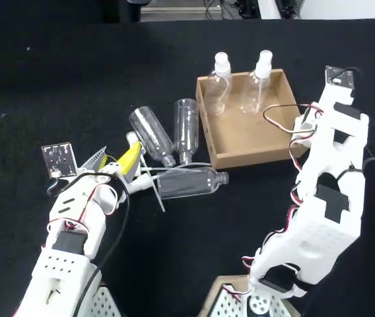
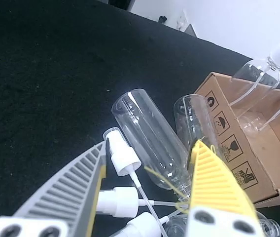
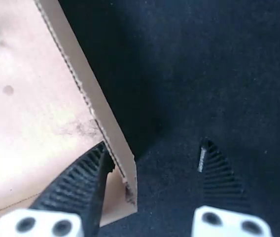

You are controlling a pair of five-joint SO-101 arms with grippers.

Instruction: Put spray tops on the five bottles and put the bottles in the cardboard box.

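Two clear bottles with white spray tops (image 1: 219, 80) (image 1: 261, 78) stand in the cardboard box (image 1: 247, 153). Three topless bottles lie left of it (image 1: 152, 135) (image 1: 185, 129) (image 1: 191, 181). My left gripper (image 1: 120, 149) (image 2: 150, 145) is open, its grey and yellow fingers on either side of loose spray tops (image 2: 123, 157) (image 2: 120, 202) without gripping them. The bottles (image 2: 152, 136) (image 2: 196, 121) lie just beyond. My right gripper (image 3: 152, 158) is open and straddles the box wall (image 3: 93, 106) near a corner, one black finger (image 3: 78, 185) inside, the other outside.
Black cloth covers the table (image 1: 75, 79). The white right arm (image 1: 326, 172) rises along the box's right side. A third spray top (image 2: 142, 226) lies close under the left gripper. Open cloth stretches left of and behind the bottles.
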